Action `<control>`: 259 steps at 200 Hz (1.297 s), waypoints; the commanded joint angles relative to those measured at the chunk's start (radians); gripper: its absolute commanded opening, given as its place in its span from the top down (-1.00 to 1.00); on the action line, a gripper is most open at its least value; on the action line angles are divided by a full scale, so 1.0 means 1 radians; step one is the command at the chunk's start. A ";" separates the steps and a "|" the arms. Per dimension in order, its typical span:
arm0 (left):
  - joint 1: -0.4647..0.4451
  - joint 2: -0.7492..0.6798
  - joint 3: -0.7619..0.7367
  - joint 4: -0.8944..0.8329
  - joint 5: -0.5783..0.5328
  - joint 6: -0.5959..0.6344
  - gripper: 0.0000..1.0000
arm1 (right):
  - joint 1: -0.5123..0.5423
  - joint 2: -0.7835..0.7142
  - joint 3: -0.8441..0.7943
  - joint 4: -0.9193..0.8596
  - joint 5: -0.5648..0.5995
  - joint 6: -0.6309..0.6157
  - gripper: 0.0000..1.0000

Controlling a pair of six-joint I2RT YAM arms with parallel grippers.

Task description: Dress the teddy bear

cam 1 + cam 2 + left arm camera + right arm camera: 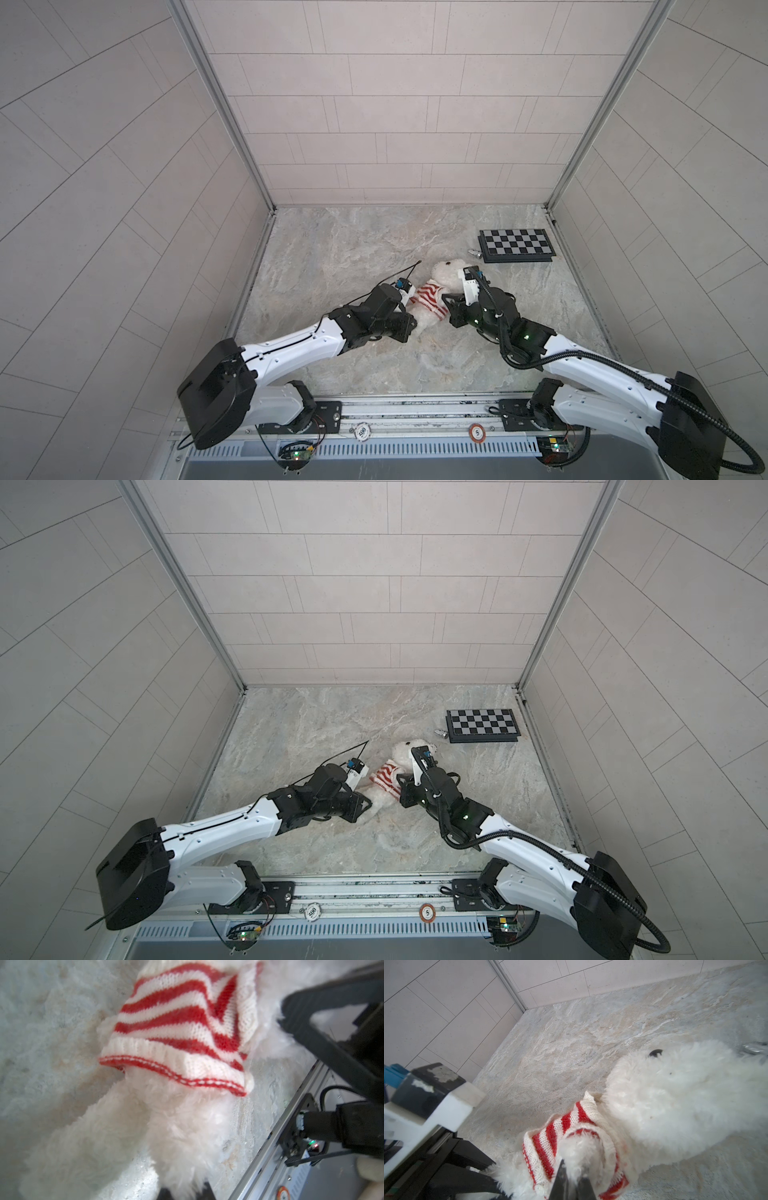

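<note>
The white fluffy teddy bear [446,272] [409,750] lies mid-table, head toward the back right and legs toward the front left. A red-and-white striped sweater [430,297] [182,1022] [548,1142] covers its torso. My left gripper [415,322] [368,804] [185,1192] is shut on the fur of a leg [182,1136] below the sweater's hem. My right gripper [448,305] [402,787] [574,1176] is shut on a furry arm that pokes out of a sleeve. The bear's head [675,1105] lies beyond it.
A black-and-grey checkerboard [515,245] [484,725] lies at the back right, with a small silver object [475,252] beside it. Two poker chips [363,432] [477,432] sit on the front rail. Tiled walls enclose the left, back and right sides.
</note>
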 commanded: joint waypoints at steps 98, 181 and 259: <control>0.231 0.093 -0.030 0.487 0.645 -0.386 1.00 | -0.001 -0.317 0.014 -0.376 0.242 -0.127 -0.34; 0.415 0.098 0.061 -0.089 0.253 -0.018 0.34 | -0.064 -0.026 0.098 -0.226 0.091 -0.205 -0.36; 0.314 -0.028 0.172 -0.274 -0.102 0.058 -0.40 | -0.089 -0.014 0.075 -0.207 0.046 -0.190 -0.36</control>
